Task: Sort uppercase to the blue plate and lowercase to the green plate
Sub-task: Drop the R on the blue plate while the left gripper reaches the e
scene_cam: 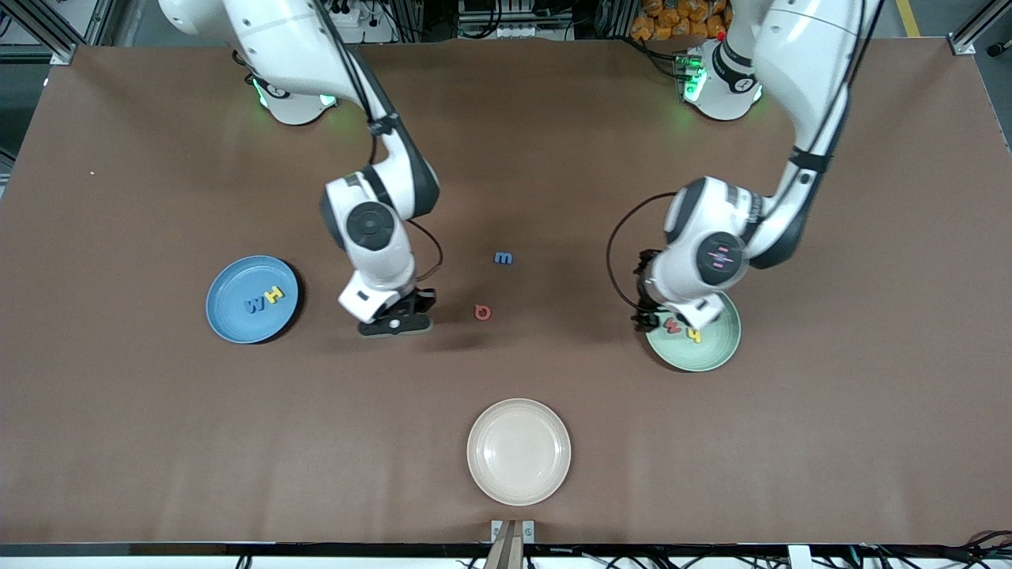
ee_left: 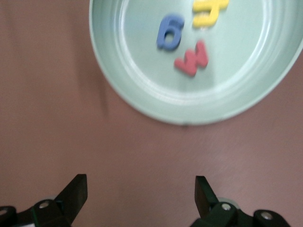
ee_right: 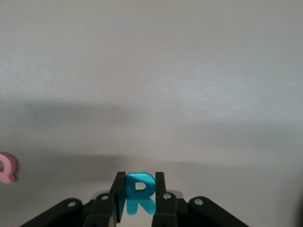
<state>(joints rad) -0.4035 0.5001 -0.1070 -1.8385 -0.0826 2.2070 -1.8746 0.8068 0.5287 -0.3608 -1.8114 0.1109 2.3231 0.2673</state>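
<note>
**R in the grip, bound for the blue plate**

The right gripper (ee_right: 140, 198) is clenched on the teal R (ee_right: 140, 193), low over bare table between the blue plate (scene_cam: 229, 324) and the red Q (scene_cam: 482, 313). This looks like the carry step: next it must travel over that plate, where M (scene_cam: 254, 305) and H (scene_cam: 274, 295) lie, and let go.

The left gripper (ee_left: 141, 198) hangs with jaws spread and empty beside the green plate (ee_left: 142, 94). Q and the blue m (scene_cam: 503, 258) are unsorted on the table.

Only the right wrist view shows the R; only the left wrist view shows g (ee_left: 169, 31) with w (ee_left: 191, 58) and h (ee_left: 209, 11).
</note>
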